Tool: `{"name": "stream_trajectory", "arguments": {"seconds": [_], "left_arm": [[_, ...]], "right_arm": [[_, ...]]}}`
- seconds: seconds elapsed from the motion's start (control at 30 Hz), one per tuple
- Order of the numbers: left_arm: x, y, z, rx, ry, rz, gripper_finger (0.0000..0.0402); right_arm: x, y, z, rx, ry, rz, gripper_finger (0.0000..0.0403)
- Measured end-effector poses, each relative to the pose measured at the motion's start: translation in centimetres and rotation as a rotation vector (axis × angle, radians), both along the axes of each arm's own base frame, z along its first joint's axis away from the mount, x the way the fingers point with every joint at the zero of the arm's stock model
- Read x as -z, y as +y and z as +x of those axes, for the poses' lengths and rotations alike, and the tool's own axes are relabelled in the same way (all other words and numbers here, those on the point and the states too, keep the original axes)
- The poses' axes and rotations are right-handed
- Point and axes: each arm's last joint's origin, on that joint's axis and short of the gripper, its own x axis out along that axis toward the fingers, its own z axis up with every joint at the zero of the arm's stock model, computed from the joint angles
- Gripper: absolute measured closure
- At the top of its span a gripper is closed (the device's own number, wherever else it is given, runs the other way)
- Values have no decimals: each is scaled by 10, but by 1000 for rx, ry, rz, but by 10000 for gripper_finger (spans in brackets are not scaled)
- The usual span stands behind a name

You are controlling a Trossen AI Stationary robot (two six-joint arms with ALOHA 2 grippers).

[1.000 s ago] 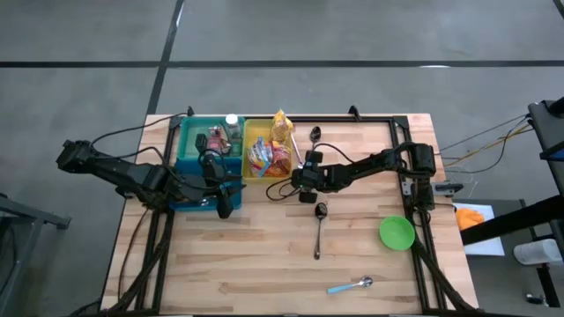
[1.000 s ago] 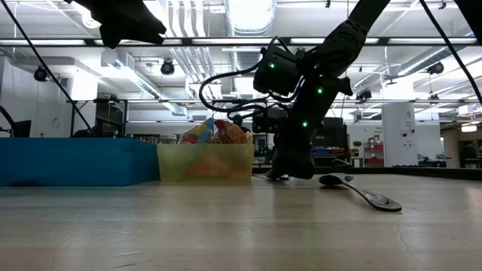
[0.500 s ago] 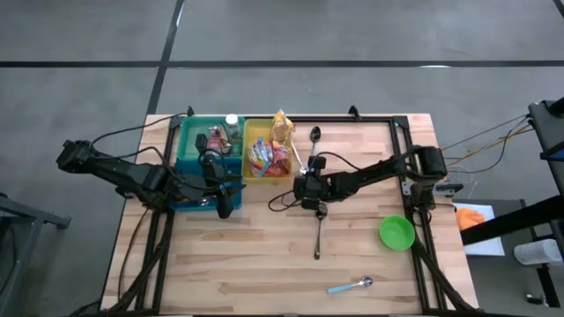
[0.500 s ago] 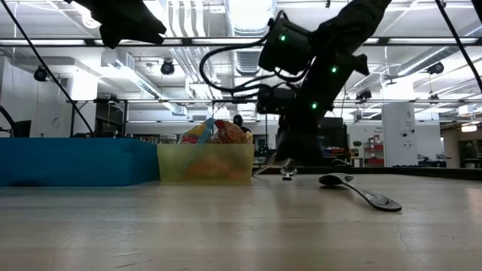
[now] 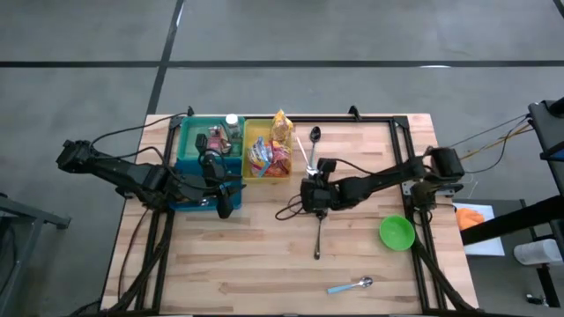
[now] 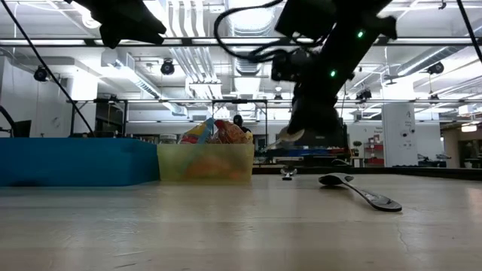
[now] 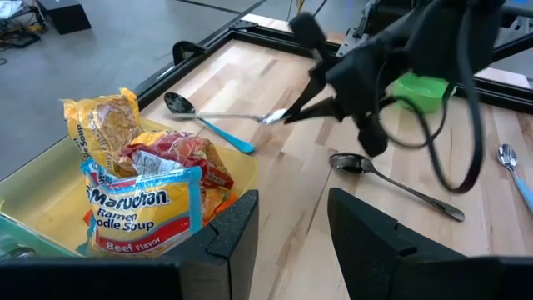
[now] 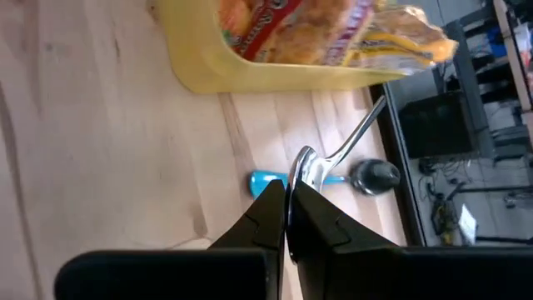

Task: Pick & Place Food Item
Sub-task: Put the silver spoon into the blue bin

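Note:
My right gripper [image 5: 312, 189] is above the table's middle, shut on a thin silver spoon [image 7: 237, 117] that reaches toward the far edge. Beside it a blue-handled spoon [image 8: 266, 180] lies flat on the wood. Food packets [image 5: 269, 157] lie in the yellow bin [image 5: 248, 172], ramen packets [image 7: 137, 208] among them. My left gripper [image 7: 291, 225] hangs open over the blue bin's [image 5: 189, 167] near right corner, with nothing between its fingers. My right gripper pinches the silver spoon's broad end [image 8: 304, 162] between its two fingertips. The fingers slant down and lie roughly along the spoon. The held end [image 6: 290, 136] is raised off the table. I cannot tell whether the far end [image 8: 379, 104] still rests on it.
A second silver spoon [image 5: 319, 229] lies just near of my right gripper. A green bowl [image 5: 397, 232] stands at the right, and another blue-handled spoon [image 5: 351, 285] lies near the front edge. A teal bin [image 5: 210, 136] with bottles stands at the far left.
My right gripper has risen and shifted only a little across the table. It has stayed shut, and the silver spoon's held end has come up off the wood with it.

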Motion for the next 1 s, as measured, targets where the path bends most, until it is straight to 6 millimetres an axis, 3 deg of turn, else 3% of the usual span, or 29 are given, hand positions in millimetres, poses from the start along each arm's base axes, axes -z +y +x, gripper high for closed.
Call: {"name": "stream_trajectory", "arguments": {"seconds": [0.17, 0.53, 0.8, 1.0], "left_arm": [[0, 0, 0, 0, 0, 0, 256], [0, 0, 0, 0, 0, 0, 256], [0, 0, 0, 0, 0, 0, 256], [0, 0, 0, 0, 0, 0, 256]], "right_arm": [[-18, 12, -10, -2, -55, 23, 394], [-56, 49, -21, -254, -158, 112, 394], [-69, 76, -10, -613, -250, 238, 394], [-64, 86, 3, -842, -364, 334, 394]]}}
